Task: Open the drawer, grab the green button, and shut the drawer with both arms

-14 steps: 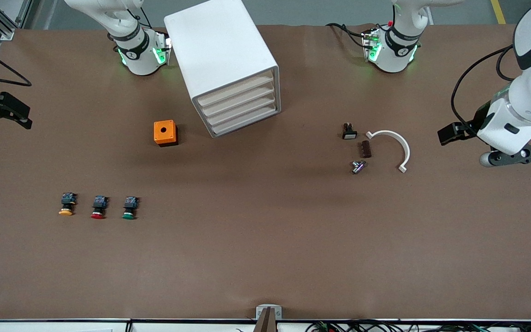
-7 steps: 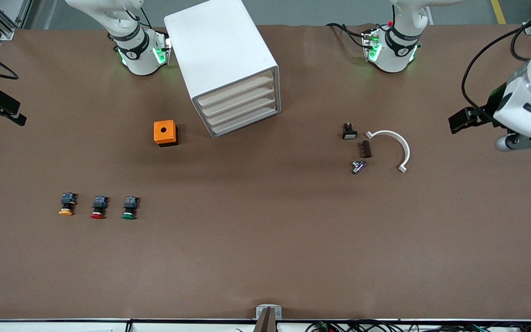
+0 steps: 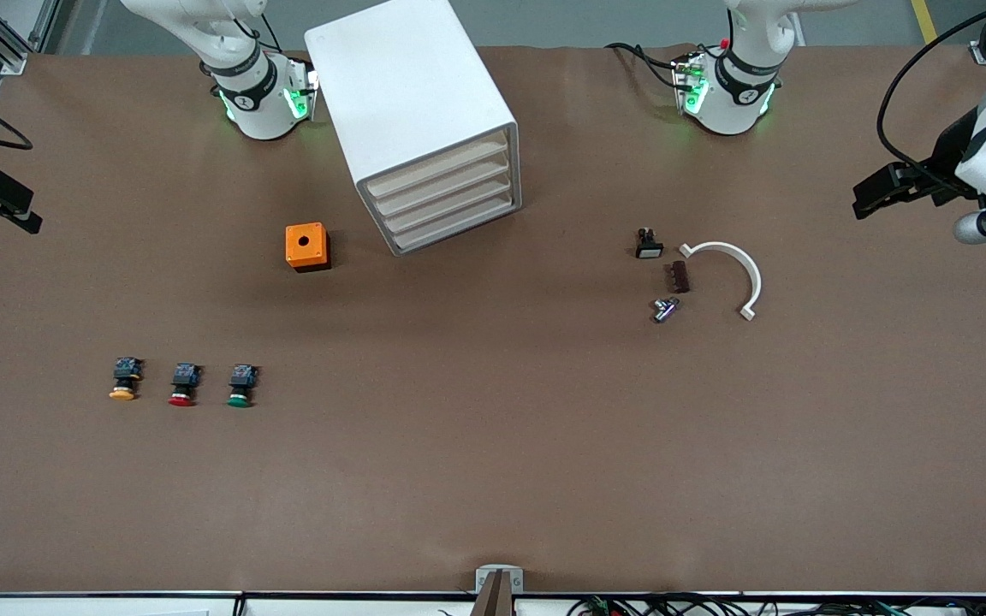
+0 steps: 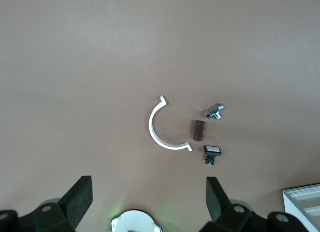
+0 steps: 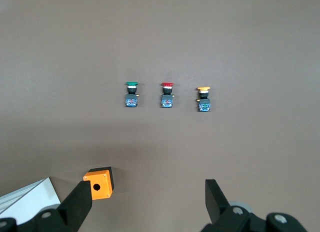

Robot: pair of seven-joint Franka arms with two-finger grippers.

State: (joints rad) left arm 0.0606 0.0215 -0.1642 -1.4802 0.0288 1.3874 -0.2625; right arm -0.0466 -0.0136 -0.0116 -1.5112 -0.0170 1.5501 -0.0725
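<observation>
The white drawer cabinet (image 3: 424, 128) stands between the two arm bases, and its several drawers (image 3: 446, 201) are all pushed in. The green-capped button (image 3: 240, 387) lies on the table toward the right arm's end, nearer the front camera, beside a red-capped one (image 3: 183, 385) and a yellow-capped one (image 3: 123, 379). My right gripper (image 5: 148, 199) hangs open and empty high over that end, and the green button (image 5: 132, 94) shows in its wrist view. At the other end of the table my left gripper (image 3: 985, 224) is raised too, and in its wrist view the left gripper (image 4: 148, 199) is open and empty.
An orange box (image 3: 306, 246) with a round hole sits beside the cabinet. Toward the left arm's end lie a curved white piece (image 3: 741, 256), a brown cylinder (image 3: 679, 277), a small black switch (image 3: 649, 244) and a metal part (image 3: 665, 309).
The left arm's hand has risen and drawn back toward the bases and the table's end. The right arm's hand has slid slightly outward. Nothing on the table has moved.
</observation>
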